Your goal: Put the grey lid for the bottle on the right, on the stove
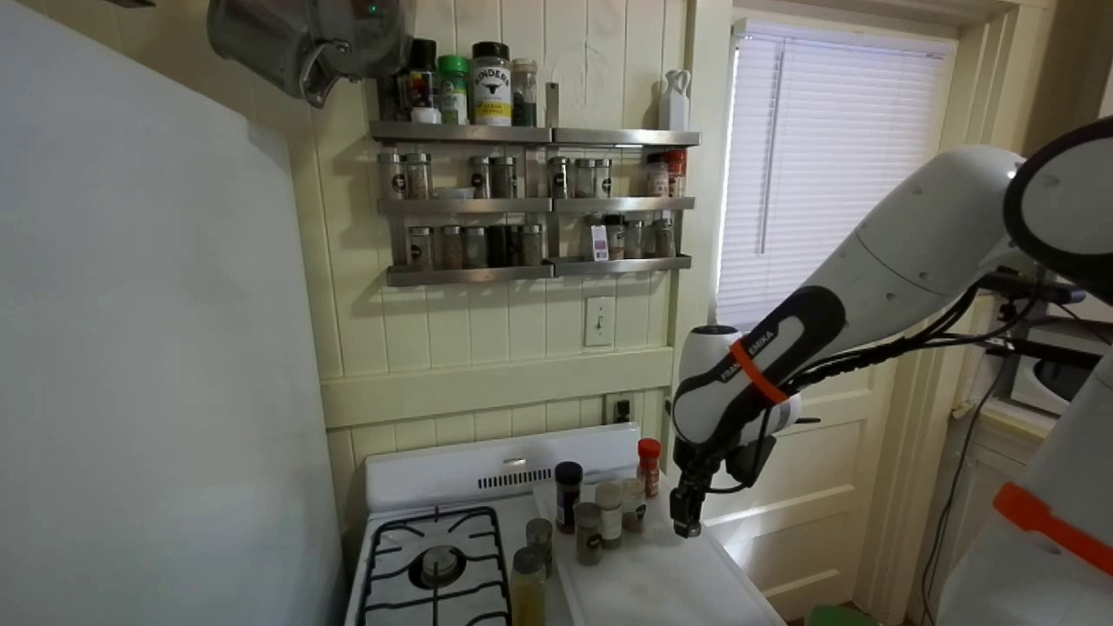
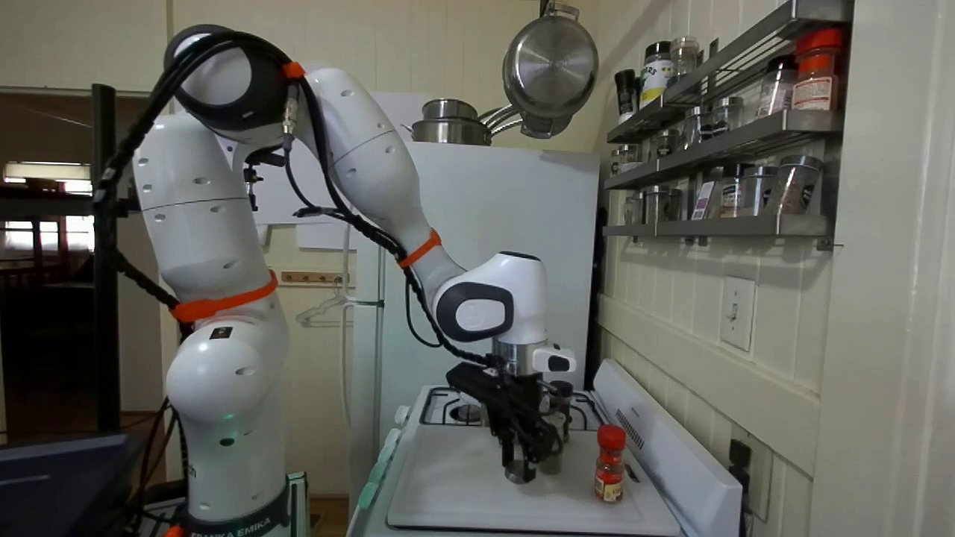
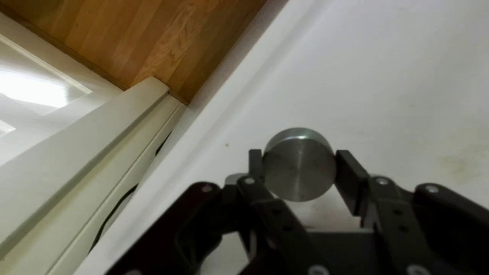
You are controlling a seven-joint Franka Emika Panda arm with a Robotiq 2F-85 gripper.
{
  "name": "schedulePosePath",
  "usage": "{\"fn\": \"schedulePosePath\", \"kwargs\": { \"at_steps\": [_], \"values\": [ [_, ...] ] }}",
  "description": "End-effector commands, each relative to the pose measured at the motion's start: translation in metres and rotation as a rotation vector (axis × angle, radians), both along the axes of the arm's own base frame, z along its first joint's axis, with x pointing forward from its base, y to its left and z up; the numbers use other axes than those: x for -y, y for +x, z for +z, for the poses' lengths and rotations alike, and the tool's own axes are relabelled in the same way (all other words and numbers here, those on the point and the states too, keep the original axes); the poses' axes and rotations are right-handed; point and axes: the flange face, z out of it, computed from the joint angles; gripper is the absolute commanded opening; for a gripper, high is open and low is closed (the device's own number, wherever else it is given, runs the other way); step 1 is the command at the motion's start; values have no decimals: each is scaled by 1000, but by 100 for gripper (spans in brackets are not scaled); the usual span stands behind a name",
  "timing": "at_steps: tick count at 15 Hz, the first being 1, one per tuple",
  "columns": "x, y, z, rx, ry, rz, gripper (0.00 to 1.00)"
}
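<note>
My gripper is closed on a round grey metal lid [image 3: 300, 173] in the wrist view, with one fingertip against each side of it. The lid also shows under the gripper [image 2: 520, 459] in an exterior view [image 2: 515, 473]. The gripper [image 1: 687, 513] hangs low over the white flat cover of the stove [image 1: 496, 469], right of a cluster of spice bottles. I cannot tell whether the lid touches the cover. The rightmost clear bottle [image 1: 633, 506] has a pale top; whether it is capped is too small to tell. A bottle [image 2: 553, 451] is partly hidden behind the gripper.
A red-capped bottle [image 1: 649, 468] stands near the back panel. A black-capped bottle [image 1: 568, 496] and grey-topped jars [image 1: 589, 535] stand left of the gripper. A yellow-filled bottle [image 1: 527, 591] is beside the burner grate [image 1: 439, 600]. Spice shelves [image 1: 469, 276] hang on the wall.
</note>
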Motion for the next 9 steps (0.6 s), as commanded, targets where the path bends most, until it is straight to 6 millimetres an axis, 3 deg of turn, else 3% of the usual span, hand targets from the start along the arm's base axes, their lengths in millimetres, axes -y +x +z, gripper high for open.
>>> {"fn": "schedulePosePath", "kwargs": {
  "at_steps": [1,7,8,9],
  "values": [
    [12,0,-18,-14,-25,-43,25],
    [16,1,-27,-3,-31,-61,25],
    [17,1,-28,-5,-33,-63,41],
    [17,1,-29,-7,-35,-65,75]
  ]
}}
